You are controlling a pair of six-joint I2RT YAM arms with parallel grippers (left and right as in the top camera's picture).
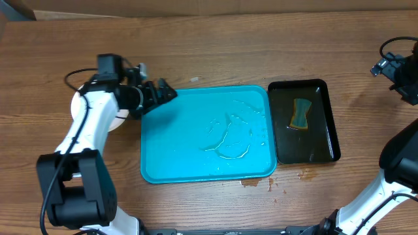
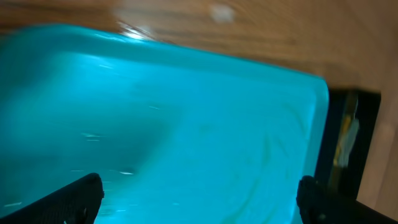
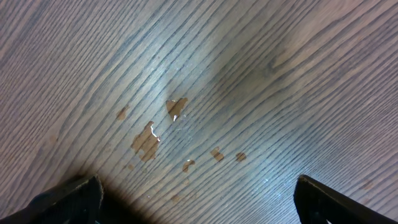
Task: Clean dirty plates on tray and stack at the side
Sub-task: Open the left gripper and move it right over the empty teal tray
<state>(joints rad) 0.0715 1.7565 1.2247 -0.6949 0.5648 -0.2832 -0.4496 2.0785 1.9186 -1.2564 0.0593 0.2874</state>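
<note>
Left gripper (image 1: 166, 91) hangs with its jaws spread wide and nothing between them, over the far left corner of the turquoise tray (image 1: 196, 171). The tray's wet floor ahead of the fingers carries no plate. Behind the gripper, under its own arm, a pale round edge looks like the plates (image 1: 121, 121) stacked on the table (image 1: 215, 52), though most of it is hidden. Stacking seems done, so the good move is a clean retreat: rise first with jaws apart, then swing clear so the arm does not nudge the stack. Right gripper (image 3: 199, 199), likewise wide and empty, hovers over the table far beyond the tray.
</note>
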